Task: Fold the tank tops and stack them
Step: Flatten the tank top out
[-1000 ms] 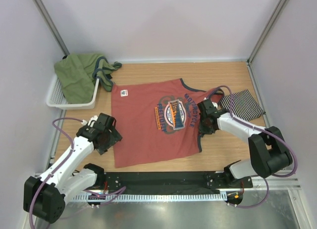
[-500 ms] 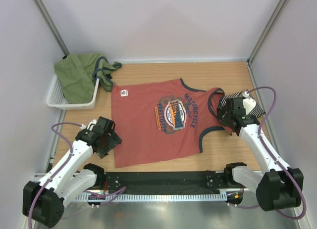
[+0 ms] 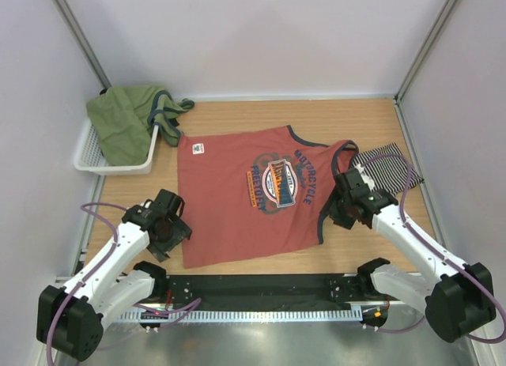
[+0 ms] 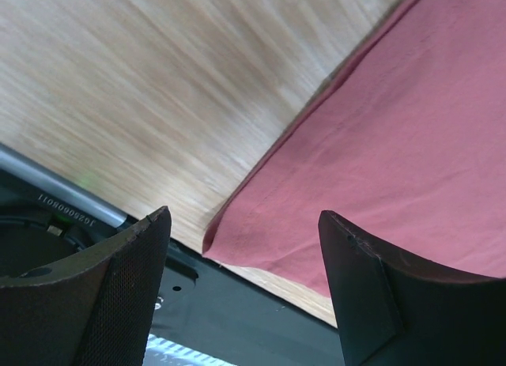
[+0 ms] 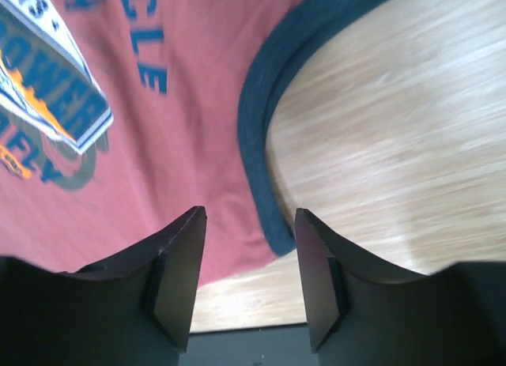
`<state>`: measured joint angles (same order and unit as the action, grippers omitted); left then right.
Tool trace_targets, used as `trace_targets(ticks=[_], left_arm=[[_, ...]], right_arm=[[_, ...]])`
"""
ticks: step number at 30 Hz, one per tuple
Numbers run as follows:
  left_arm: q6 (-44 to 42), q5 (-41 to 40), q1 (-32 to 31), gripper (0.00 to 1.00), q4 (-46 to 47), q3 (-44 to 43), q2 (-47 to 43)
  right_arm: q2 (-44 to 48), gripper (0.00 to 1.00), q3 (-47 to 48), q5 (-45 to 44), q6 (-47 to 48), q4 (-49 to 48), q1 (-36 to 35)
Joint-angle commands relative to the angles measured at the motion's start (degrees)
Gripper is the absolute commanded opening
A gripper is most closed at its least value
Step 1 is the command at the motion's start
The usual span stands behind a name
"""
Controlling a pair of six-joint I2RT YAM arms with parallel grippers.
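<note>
The salmon-red tank top (image 3: 237,196) with dark teal trim lies spread flat on the wooden table, print up. The folded black-and-white striped tank top (image 3: 389,167) lies at the right. My left gripper (image 3: 168,233) is open above the red top's near left corner (image 4: 237,243). My right gripper (image 3: 341,210) is open above the red top's near right armhole trim (image 5: 257,145), its fingers (image 5: 174,279) on either side of the hem corner. Neither gripper holds anything.
A white basket (image 3: 95,156) at the far left holds an olive-green garment (image 3: 126,121) that hangs over its rim. The black arm rail (image 3: 261,291) runs along the near table edge. Walls close in the left, back and right.
My right gripper has swung from beside the striped top back left and nearer, to the red top's near right corner. My left gripper has slid slightly nearer toward the near left corner.
</note>
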<state>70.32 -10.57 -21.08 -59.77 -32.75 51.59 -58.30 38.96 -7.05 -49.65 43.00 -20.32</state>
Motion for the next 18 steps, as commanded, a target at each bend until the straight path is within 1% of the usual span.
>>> trace_targets(ticks=[1,5,9,12,14,15,16,18], left_arm=[[1.7,0.5,0.2,0.76,-3.8,-2.4,0.5],[1.5,0.5,0.2,0.76,-5.3,-2.9,0.7],[-1.1,0.5,0.2,0.76,-5.9,-4.2,1.3],[-3.1,1.7,0.2,0.75,-6.7,-4.6,2.4],[-3.5,2.7,0.1,0.75,-6.9,-4.3,2.8],[-3.6,3.1,-0.2,0.75,-6.8,-4.0,2.8],[-3.7,3.5,-0.4,0.74,-6.2,-3.7,2.6],[-3.4,4.8,-0.7,0.70,-5.5,-2.8,2.3]], right_arm=[[-0.8,0.53,-1.2,1.8,-6.2,3.1,-4.4],[-3.0,0.51,-4.0,2.2,-8.6,1.2,-9.0],[-3.7,0.56,-6.2,2.6,-10.4,-1.1,-12.4],[-4.5,0.57,-6.8,1.5,-10.9,-1.3,-14.7],[-5.1,0.51,-7.3,1.2,-11.0,-1.7,-15.5],[-5.4,0.42,-7.6,1.3,-10.7,-3.1,-15.5],[-5.6,0.28,-7.8,1.4,-10.7,-3.7,-15.5],[-6.4,0.17,-7.5,1.1,-10.4,-4.5,-15.5]])
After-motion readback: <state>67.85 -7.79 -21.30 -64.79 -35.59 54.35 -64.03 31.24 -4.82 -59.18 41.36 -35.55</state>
